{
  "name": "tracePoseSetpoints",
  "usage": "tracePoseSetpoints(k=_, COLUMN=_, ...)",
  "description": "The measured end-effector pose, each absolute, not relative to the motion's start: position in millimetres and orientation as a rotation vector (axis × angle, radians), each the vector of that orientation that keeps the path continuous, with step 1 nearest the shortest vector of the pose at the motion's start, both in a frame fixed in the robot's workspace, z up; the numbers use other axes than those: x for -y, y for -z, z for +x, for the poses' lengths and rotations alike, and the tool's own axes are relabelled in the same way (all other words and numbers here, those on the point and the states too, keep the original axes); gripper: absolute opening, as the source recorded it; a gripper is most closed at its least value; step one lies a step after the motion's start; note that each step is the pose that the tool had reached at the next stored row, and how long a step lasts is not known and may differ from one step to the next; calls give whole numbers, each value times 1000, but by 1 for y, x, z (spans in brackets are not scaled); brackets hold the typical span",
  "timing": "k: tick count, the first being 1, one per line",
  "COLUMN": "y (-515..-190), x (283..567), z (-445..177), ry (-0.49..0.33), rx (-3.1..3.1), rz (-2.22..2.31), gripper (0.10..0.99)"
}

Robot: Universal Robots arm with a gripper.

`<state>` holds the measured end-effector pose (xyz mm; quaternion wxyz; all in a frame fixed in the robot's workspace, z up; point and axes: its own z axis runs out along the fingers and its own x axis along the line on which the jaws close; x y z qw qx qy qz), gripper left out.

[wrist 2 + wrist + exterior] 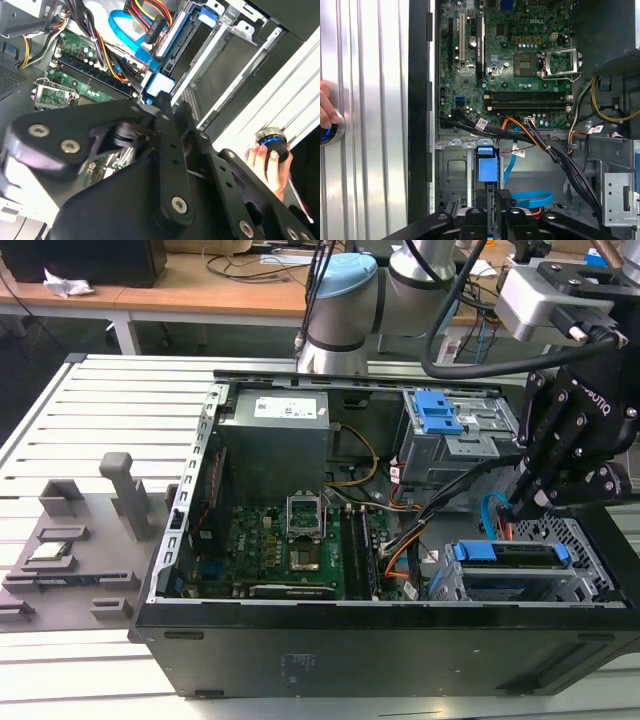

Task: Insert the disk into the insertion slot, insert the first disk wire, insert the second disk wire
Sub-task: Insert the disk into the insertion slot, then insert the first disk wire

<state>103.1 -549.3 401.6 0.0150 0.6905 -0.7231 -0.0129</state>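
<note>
The disk point(512, 566), framed by its bright blue carrier, lies inside the insertion slot point(572, 538), the perforated silver cage at the case's front corner on the exterior view's right. My gripper point(515, 508) hangs just above that cage's inner end. In the first wrist view the gripper point(495, 212) looks shut near a looped blue disk wire point(532, 200), right beside the carrier's blue tab point(486, 167). The second wrist view has the gripper's dark links in front, with the blue tab point(160, 85) and the blue wire point(122, 32) beyond them.
The open case holds the motherboard point(290, 540), a power supply point(275, 435) and a taller grey cage with a blue tab point(440, 412). Cable bundles point(445, 502) cross beside the gripper. A hand rests on a knob point(270, 150) outside the case. A grey fixture point(70, 555) lies on the exterior view's left.
</note>
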Motion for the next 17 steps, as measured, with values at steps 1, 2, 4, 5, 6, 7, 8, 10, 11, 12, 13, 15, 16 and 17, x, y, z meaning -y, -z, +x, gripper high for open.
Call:
tracePoseSetpoints(k=1, y=-402, x=549, z=103, ry=40, rx=2250, rz=2149, gripper=176)
tracePoseSetpoints(k=2, y=-402, x=549, z=103, ry=40, rx=2250, rz=2149, gripper=106)
tracePoseSetpoints(k=4, y=-402, x=549, z=103, ry=40, rx=2250, rz=2149, gripper=106)
tracePoseSetpoints(k=5, y=-402, x=549, z=103, ry=40, rx=2250, rz=2149, gripper=106)
tracePoseSetpoints(k=6, y=-402, x=549, z=103, ry=40, rx=2250, rz=2149, gripper=106)
tracePoseSetpoints(k=7, y=-402, x=549, z=103, ry=40, rx=2250, rz=2149, gripper=106)
tracePoseSetpoints(k=8, y=-402, x=549, z=103, ry=40, rx=2250, rz=2149, gripper=106)
tracePoseSetpoints(k=10, y=-402, x=549, z=104, ry=40, rx=2250, rz=2149, gripper=106)
tracePoseSetpoints(k=11, y=-402, x=549, z=107, ry=40, rx=2250, rz=2149, gripper=106)
tracePoseSetpoints(k=12, y=-401, x=549, z=110, ry=40, rx=2250, rz=2149, gripper=106)
tracePoseSetpoints(k=13, y=-401, x=549, z=112, ry=40, rx=2250, rz=2149, gripper=106)
tracePoseSetpoints(k=15, y=-401, x=549, z=118, ry=40, rx=2250, rz=2148, gripper=106)
tracePoseSetpoints(k=16, y=-401, x=549, z=122, ry=41, rx=2250, rz=2148, gripper=106)
tracePoseSetpoints(k=17, y=-401, x=549, z=127, ry=41, rx=2250, rz=2148, gripper=106)
